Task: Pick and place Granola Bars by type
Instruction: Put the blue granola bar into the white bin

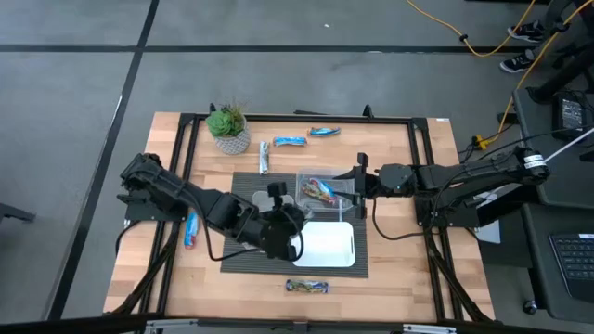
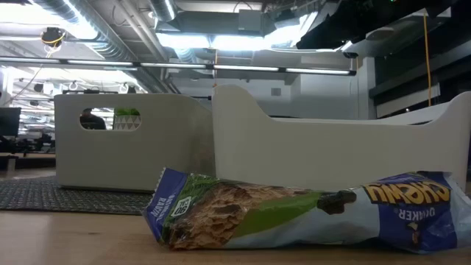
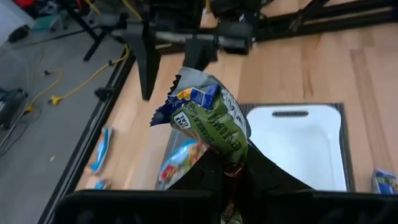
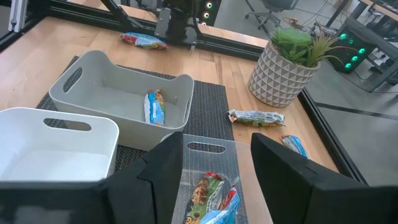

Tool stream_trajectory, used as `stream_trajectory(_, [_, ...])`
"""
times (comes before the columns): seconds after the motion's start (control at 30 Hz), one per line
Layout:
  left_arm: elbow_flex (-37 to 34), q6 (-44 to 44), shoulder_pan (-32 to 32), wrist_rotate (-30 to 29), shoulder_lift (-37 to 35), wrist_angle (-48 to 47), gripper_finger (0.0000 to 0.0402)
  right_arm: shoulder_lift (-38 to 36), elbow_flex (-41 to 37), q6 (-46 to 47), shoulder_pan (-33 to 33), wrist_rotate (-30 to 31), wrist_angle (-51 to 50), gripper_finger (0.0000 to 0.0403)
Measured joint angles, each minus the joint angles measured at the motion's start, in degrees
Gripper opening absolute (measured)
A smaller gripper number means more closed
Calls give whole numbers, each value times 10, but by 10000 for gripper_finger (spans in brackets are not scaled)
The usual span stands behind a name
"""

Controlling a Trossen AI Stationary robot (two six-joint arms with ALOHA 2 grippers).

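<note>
The wooden tabletop (image 1: 399, 278) carries a dark ribbed mat (image 1: 243, 186) at its middle. On the mat sit a grey tray (image 4: 118, 93), a clear tray (image 1: 325, 190) and a white tray (image 1: 327, 246). Beyond the mat's far edge, on bare wood, stand a potted plant (image 1: 229, 128) and three granola bars: one silver-grey (image 1: 264, 156) just beside the mat, two blue (image 1: 290, 141) (image 1: 324, 131) farther back. Another blue bar (image 1: 191, 228) lies off the mat's left side, and one more bar (image 1: 307, 287) lies near its front edge.
</note>
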Motion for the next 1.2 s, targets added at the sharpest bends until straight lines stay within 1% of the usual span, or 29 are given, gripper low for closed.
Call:
stream_trajectory(0.13, [0,21,13,23,0,19,14,0,0,-1,0,0,0,192])
stream_trajectory(0.33, [0,25,24,41,11,27,14,0,0,-2,0,0,0,192])
stream_trajectory(0.53, [-4,25,34,84,61,30,14,0,0,-1,-1,0,0,192])
stream_trajectory(0.77, [-5,25,47,137,150,32,16,0,0,-1,-1,1,0,192])
stream_trajectory(0.9, [-6,27,56,171,188,45,16,0,0,-1,-1,1,0,192])
stream_trajectory(1.0, [-6,39,60,195,200,49,17,0,0,0,-1,2,0,192])
stream_trajectory(1.2, [-6,40,63,200,202,58,17,0,0,-1,-1,7,0,192])
